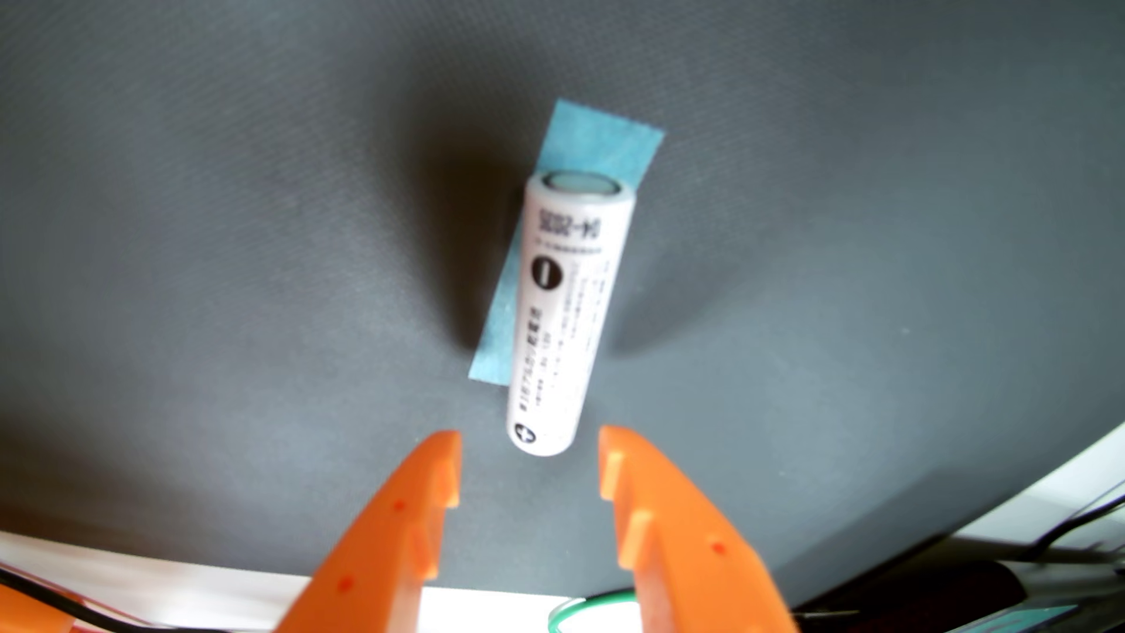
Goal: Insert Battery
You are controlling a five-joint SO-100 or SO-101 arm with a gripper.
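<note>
The orange plastic two-finger pincer enters the wrist view from the bottom edge, its jaws spread wide and holding nothing. The gap between the tips looks a little wider than the cell ahead of it.

Just beyond the tips, and roughly centred between them, begins the white cylindrical battery with black print. Its nearer end, marked with a plus sign, lies just ahead of the gap, slightly toward the right finger. It appears to stand upright on the dark grey bench mat on its plus end, its minus end raised toward the camera and a little to the right in the view.

Behind and beside it, on the left of the pincer's line, sits a strip of pale blue tape that also shows past the battery's raised end.

The step in hand seems to be the pick-up. To do it well, the pincer should probably advance until the fingers flank the battery's middle, then close across the width. No battery holder is in view.
</note>
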